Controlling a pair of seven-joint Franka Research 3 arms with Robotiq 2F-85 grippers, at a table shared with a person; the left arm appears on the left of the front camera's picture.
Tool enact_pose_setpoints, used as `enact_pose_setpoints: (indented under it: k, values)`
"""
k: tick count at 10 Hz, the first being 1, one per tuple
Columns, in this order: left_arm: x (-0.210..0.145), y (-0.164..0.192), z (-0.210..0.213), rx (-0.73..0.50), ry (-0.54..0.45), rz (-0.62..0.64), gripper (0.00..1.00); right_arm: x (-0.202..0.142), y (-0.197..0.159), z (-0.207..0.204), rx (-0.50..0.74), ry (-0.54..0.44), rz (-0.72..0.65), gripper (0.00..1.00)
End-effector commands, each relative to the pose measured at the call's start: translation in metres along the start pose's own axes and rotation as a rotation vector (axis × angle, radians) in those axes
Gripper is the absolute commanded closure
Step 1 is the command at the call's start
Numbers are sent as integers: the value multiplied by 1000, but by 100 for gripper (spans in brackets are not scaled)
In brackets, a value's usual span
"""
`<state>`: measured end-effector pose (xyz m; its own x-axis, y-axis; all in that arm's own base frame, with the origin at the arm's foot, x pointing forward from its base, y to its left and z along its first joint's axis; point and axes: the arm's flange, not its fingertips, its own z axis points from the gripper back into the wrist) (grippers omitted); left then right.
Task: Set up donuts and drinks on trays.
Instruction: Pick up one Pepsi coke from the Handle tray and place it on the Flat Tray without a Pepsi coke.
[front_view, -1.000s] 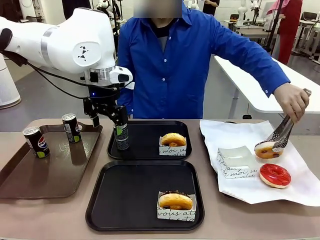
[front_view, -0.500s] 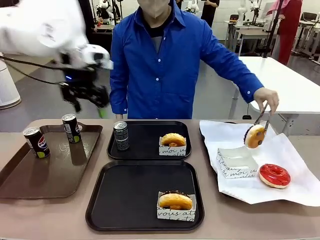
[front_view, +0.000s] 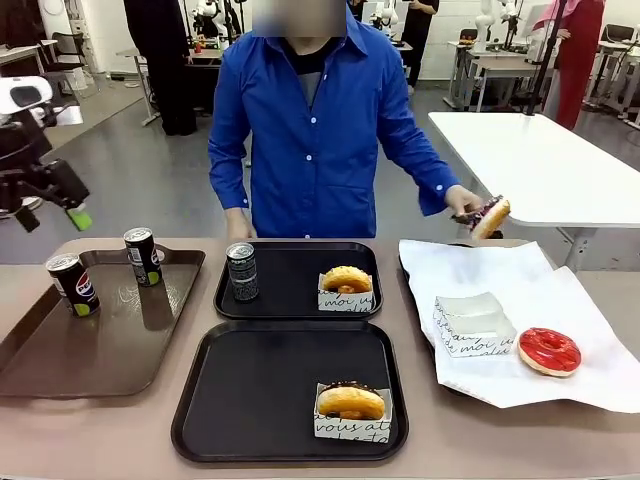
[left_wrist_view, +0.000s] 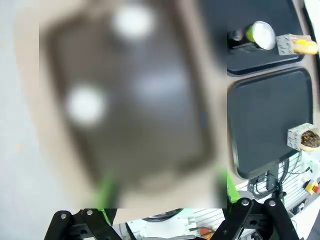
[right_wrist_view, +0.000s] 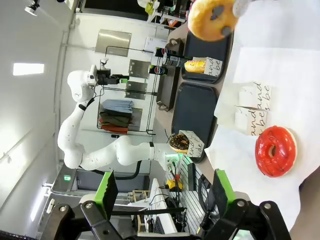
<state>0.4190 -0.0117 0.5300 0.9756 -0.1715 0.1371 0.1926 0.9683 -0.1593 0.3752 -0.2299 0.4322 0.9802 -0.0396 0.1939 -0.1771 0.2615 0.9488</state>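
Observation:
One drink can (front_view: 241, 271) stands alone on the far black tray (front_view: 290, 305), beside a boxed golden donut (front_view: 346, 288). The near black tray (front_view: 260, 400) holds a boxed chocolate-topped donut (front_view: 351, 408). Two more cans (front_view: 72, 284) (front_view: 143, 256) stand on the brown tray. My left gripper (front_view: 50, 212) hangs open and empty, high at the far left, above that tray's blurred shape (left_wrist_view: 125, 100). My right gripper (right_wrist_view: 164, 192) is open, looking across the paper at a red-glazed donut (right_wrist_view: 274, 151). With tongs, the person's hand holds a chocolate donut (front_view: 487, 216) above the paper.
A long brown tray (front_view: 110, 350) lies at the left. White paper (front_view: 580, 300) at the right carries an empty white box (front_view: 472, 325) and the red-glazed donut (front_view: 549, 351). The person stands at the far edge. A white table (front_view: 540, 160) is behind.
My left gripper let go of the can on the far black tray, then rose and swung away to the far left. The person lifted the chocolate donut off the paper with tongs.

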Motion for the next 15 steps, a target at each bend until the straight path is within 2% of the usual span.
enact_pose_setpoints:
  k: [1,3,5,6,12,13,15]
  values:
    - [30,21,-7,62,3,20,0,0,1,0,-1,1,2,0]
    - [40,48,-13,78,7,59,0,0,1,0,-1,1,2,0]
    - [51,43,-20,81,47,14,0,0,1,0,-1,1,2,0]
    - [38,50,-18,65,14,56,0,0,1,0,-1,1,2,0]
    - [44,50,-18,66,16,53,0,0,1,0,-1,1,2,0]
    - [52,61,-28,109,-10,96,0,0,1,0,-1,1,2,0]
    - [59,70,-50,117,-4,117,0,0,1,0,-1,1,2,0]
